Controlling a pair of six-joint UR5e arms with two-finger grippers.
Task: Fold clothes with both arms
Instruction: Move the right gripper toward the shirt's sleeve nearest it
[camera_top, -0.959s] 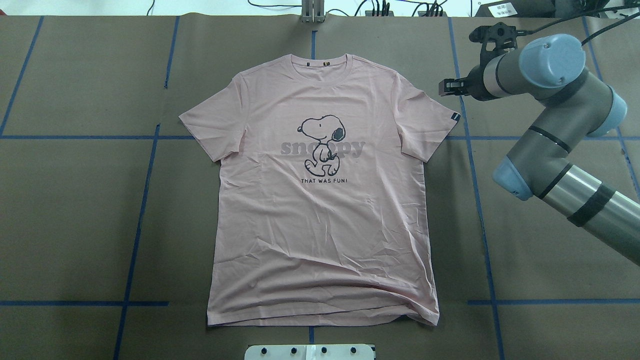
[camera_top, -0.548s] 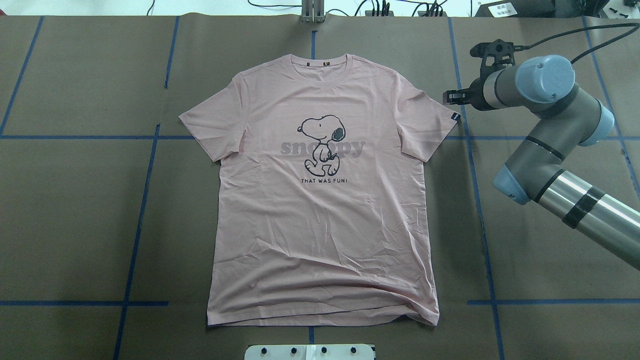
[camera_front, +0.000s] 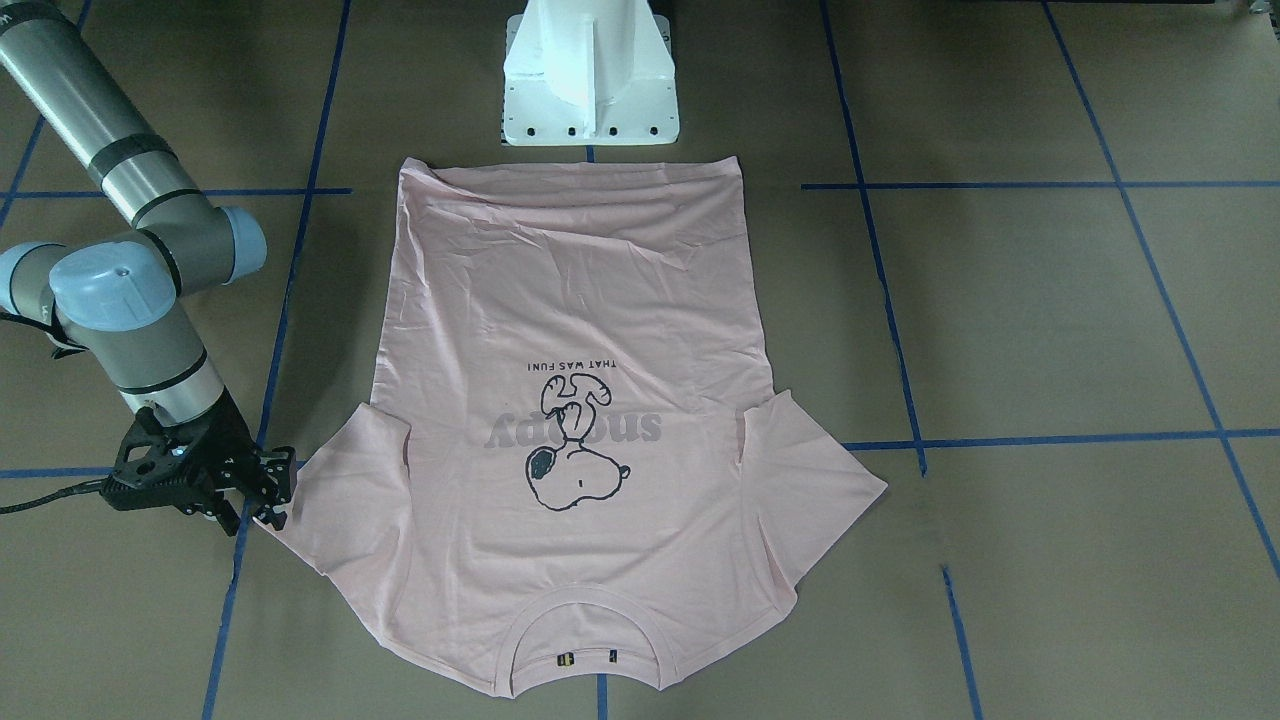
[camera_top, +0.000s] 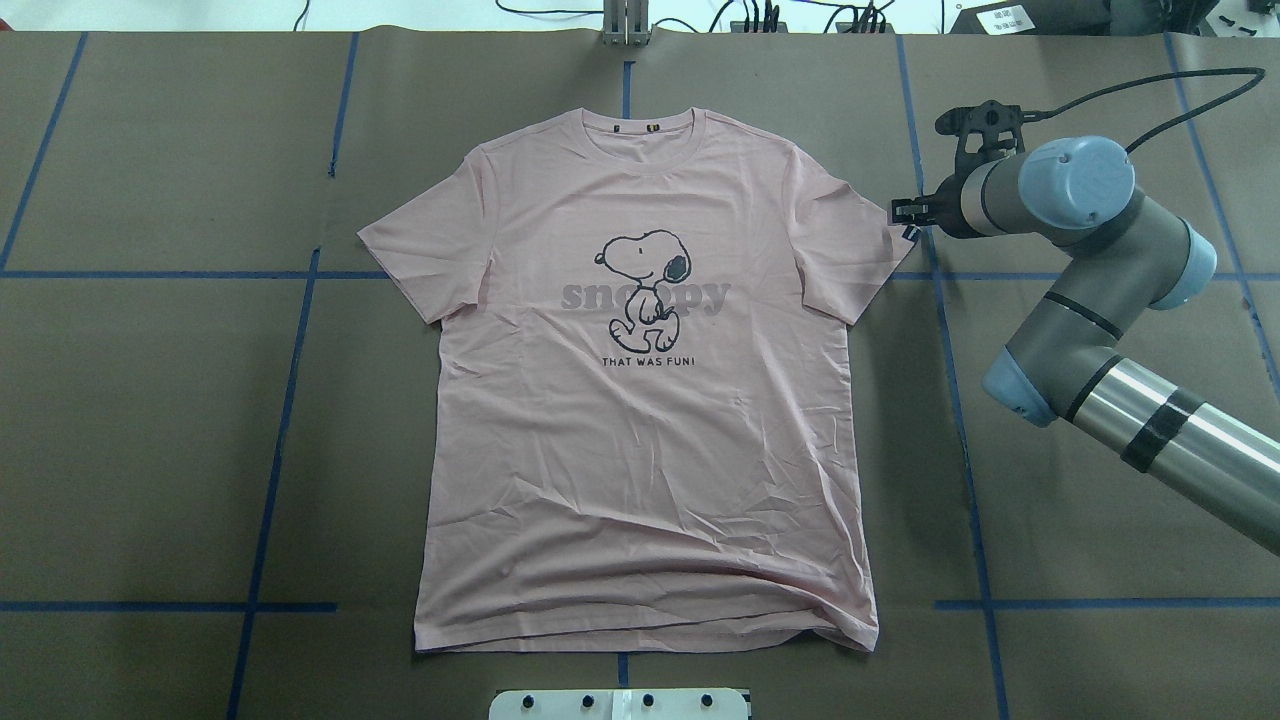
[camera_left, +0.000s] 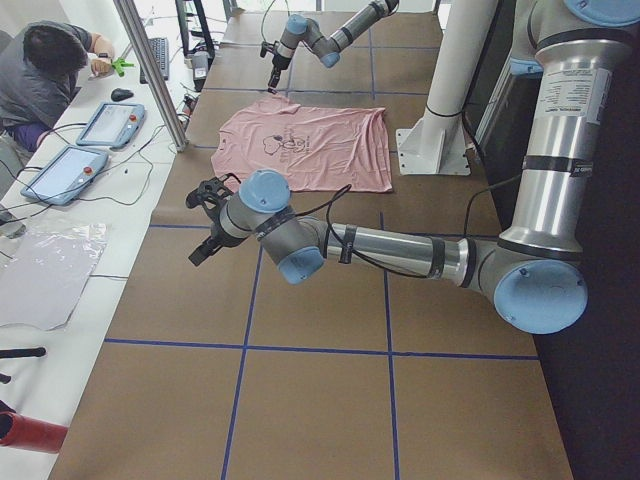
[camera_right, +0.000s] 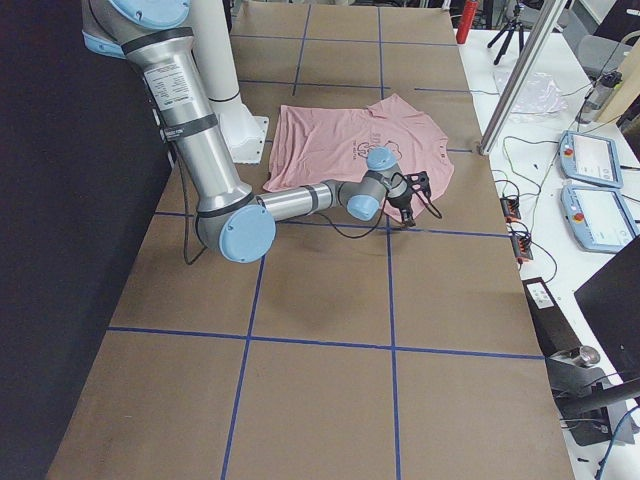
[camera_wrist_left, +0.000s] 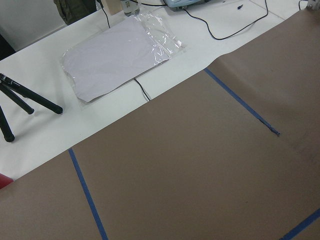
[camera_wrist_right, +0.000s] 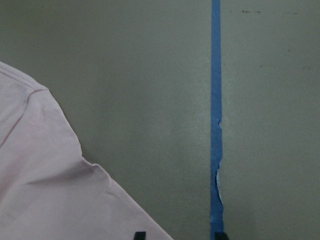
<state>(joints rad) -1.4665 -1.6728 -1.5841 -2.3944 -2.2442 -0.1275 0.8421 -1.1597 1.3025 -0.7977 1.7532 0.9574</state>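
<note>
The right hand (camera_top: 905, 212) has closed in on the T-shirt (camera_top: 640, 450) at its sleeve corner, about half open, gripping nothing.

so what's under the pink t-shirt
Brown paper shows all around the T-shirt, and blue tape lines run in under its edges. Whatever lies directly beneath the cloth is covered.

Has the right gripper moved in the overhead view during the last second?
Yes. The right gripper has moved down the overhead view, toward the horizontal blue tape line, and its jaws now reach the sleeve edge of the T-shirt.
</note>
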